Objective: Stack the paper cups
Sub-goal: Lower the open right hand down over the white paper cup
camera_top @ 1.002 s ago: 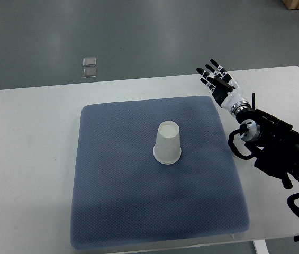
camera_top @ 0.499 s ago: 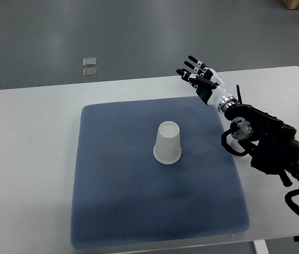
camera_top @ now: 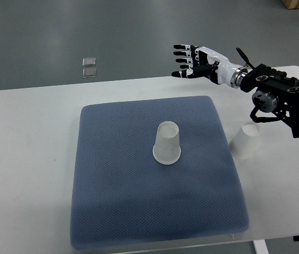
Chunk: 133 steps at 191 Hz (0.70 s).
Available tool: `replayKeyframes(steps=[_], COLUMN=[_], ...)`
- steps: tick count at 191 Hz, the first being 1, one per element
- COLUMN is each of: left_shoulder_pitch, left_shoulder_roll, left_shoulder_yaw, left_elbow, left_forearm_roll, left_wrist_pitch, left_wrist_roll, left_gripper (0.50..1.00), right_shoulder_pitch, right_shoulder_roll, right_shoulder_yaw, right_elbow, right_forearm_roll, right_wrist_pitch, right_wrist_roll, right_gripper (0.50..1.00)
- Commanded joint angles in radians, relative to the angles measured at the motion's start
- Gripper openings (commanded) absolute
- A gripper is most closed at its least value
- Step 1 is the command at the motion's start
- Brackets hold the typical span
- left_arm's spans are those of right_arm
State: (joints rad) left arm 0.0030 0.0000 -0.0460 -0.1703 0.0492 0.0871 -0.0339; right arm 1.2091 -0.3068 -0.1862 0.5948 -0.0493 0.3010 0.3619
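Cups are sitting apart on a white table (camera_top: 27, 137) as a humanoid robot's right hand (camera_top: 194, 61) is hovering above the table's far edge. One paper cup (camera_top: 167, 143) is standing upside down near the middle of a blue-grey textured mat (camera_top: 117, 211), its closed base facing up toward the camera and its wider mouth pressing flat on the fabric, so its long axis is running vertically. A second paper cup (camera_top: 244, 141) is resting just off the mat's right edge on the bare tabletop, also inverted with its base up, and it is leaning slightly toward the right in this steep view.

The right hand is reaching in from the picture's right on a black, cable-wrapped arm (camera_top: 281, 98). Its fingers are spreading wide and pointing toward the left, palm turning toward the mat, and it is grasping nothing. The hand is hanging well apart from both cups, beyond the mat's far right corner, while the forearm is passing just behind the second cup.

Two small clear squares (camera_top: 89, 66) are lying on the grey floor beyond the table.
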Motion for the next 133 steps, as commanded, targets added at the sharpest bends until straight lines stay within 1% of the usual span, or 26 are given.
replayKeyframes(steps=[1,21,29,34,59,85,113,121,133], left_shoulder_pitch=[0.0,0.0,0.0,0.0,0.0,0.0,-0.001,0.0,-0.001], left_shoulder_roll=[0.0,0.0,0.0,0.0,0.0,0.0,0.0,0.0,0.0], left_shoulder_yaw=[0.0,0.002,0.002,0.002,0.002,0.002,0.002,0.002,0.002], left_elbow=[0.0,0.0,0.0,0.0,0.0,0.0,0.0,0.0,0.0], left_forearm_roll=[0.0,0.0,0.0,0.0,0.001,0.0,0.0,0.001,0.0], left_wrist_pitch=[0.0,-0.001,0.0,0.0,0.0,0.0,-0.001,0.0,0.0], left_wrist_roll=[0.0,0.0,0.0,0.0,0.0,0.0,0.0,0.0,0.0], left_gripper=[1.0,1.0,1.0,1.0,1.0,1.0,1.0,1.0,1.0], right_shoulder_pitch=[0.113,0.263,0.314,0.365,0.527,0.679,0.848,0.886,0.948], right_shoulder_roll=[-0.087,-0.153,-0.167,-0.179,-0.215,-0.215,-0.189,-0.173,-0.164], right_shoulder_yaw=[-0.183,-0.381,-0.435,-0.486,-0.653,-0.829,-1.015,-1.049,-1.079], right_elbow=[0.075,0.158,0.186,0.221,0.342,0.47,0.608,0.639,0.68], right_forearm_roll=[-0.007,-0.063,-0.089,-0.118,-0.234,-0.319,-0.434,-0.454,-0.454], right_wrist_pitch=[0.02,0.038,0.04,0.04,0.041,0.044,0.044,0.046,0.055], right_wrist_roll=[0.0,-0.006,-0.006,-0.008,-0.008,-0.008,-0.008,-0.015,-0.047], right_gripper=[0.924,0.924,0.924,0.924,0.924,0.924,0.924,0.924,0.924])
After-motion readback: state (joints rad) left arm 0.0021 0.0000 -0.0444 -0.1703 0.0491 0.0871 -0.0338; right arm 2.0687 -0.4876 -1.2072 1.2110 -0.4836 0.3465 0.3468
